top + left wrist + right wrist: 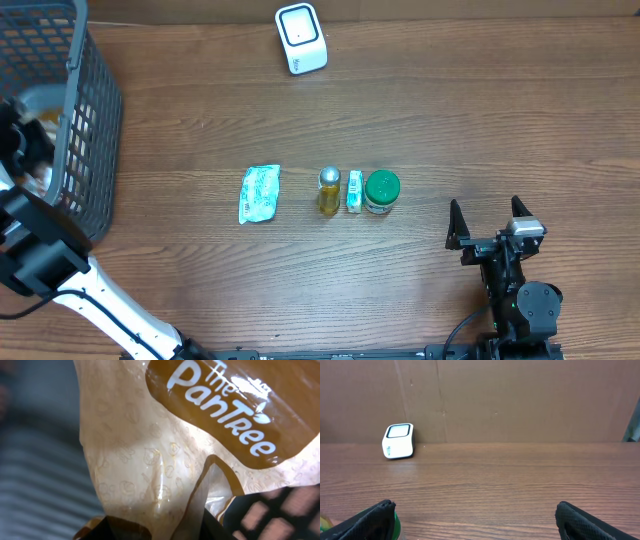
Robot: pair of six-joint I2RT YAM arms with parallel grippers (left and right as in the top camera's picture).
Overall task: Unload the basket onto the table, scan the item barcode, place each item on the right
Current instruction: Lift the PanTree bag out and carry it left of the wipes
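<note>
My left claw (22,140) is hanging inside the basket (95,130), close against the PanTree pouch (150,460); it is grasping the pouch. I've pinched the pouch and am lifting it. My right claw (485,205) is idling released.

The words "The PanTree" stand in white letters on a dark brown panel of the tan pouch (130,460), which fills the left wrist view. A small dark mark on the front of the white scanner (398,442) is too small to read
</note>
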